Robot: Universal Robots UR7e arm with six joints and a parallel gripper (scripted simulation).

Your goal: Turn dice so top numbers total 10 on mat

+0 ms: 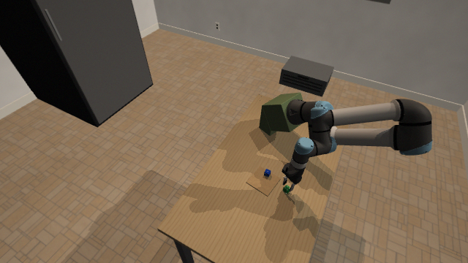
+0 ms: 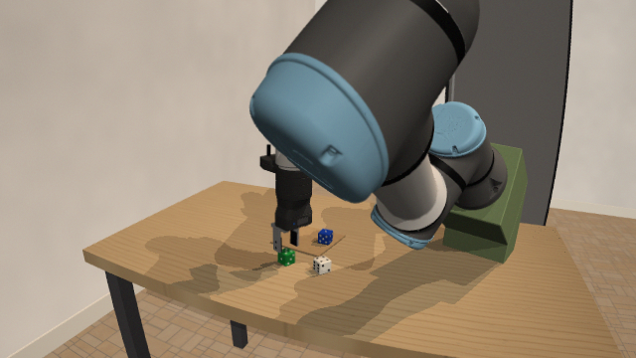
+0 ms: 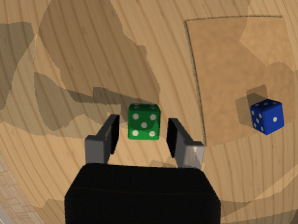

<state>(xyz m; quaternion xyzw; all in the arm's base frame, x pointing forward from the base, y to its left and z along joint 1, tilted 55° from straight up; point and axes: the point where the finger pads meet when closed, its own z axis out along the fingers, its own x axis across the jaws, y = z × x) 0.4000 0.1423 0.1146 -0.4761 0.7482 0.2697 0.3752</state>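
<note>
A green die [image 1: 287, 188] [image 2: 286, 257] [image 3: 144, 127] lies flat on the bare table, just off the edge of the tan mat [image 1: 261, 185] [image 2: 337, 241] [image 3: 220, 63]. My gripper [image 1: 289, 183] [image 2: 284, 246] [image 3: 143, 128] is open and empty. It hangs just above the green die, with one finger to each side of it. A blue die [image 1: 268, 172] [image 2: 325, 236] [image 3: 266, 115] lies on the mat. A white die [image 2: 322, 265] lies on the table off the mat, near the green one; it shows only in the exterior view.
The wooden table [image 1: 227, 219] [image 2: 447, 308] carries a large olive-green box [image 1: 279, 113] [image 2: 492, 224] at the arm's base end. A dark cabinet [image 1: 91, 55] and a grey unit [image 1: 307, 74] stand on the floor, away from the table.
</note>
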